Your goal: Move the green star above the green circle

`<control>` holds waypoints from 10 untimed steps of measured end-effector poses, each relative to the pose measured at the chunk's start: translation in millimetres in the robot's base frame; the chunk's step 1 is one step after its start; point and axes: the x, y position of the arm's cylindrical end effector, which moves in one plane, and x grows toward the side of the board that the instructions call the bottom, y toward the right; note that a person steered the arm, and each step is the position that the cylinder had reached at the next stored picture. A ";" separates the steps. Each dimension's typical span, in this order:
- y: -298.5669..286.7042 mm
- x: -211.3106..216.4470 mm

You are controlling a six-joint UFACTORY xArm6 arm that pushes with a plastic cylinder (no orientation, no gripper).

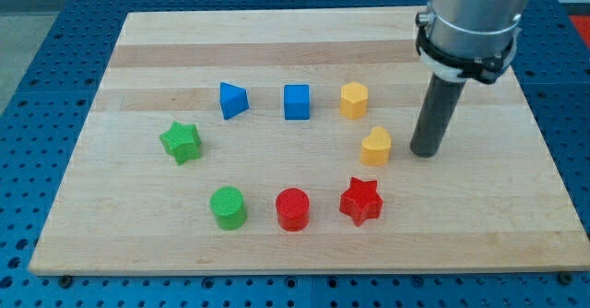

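The green star (181, 142) lies at the view's left on the wooden board (138, 243). The green circle (228, 207) lies below it and a little to the right, apart from it. My tip (425, 150) rests on the board at the view's right, just right of the yellow heart (376, 146), with a small gap. It is far from both green blocks.
A blue triangle (232, 100), a blue cube (296, 102) and a yellow hexagon (353, 99) form a row near the top. A red circle (293, 208) and a red star (360, 201) lie at the bottom, right of the green circle.
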 end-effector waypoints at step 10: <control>-25.1 -191.5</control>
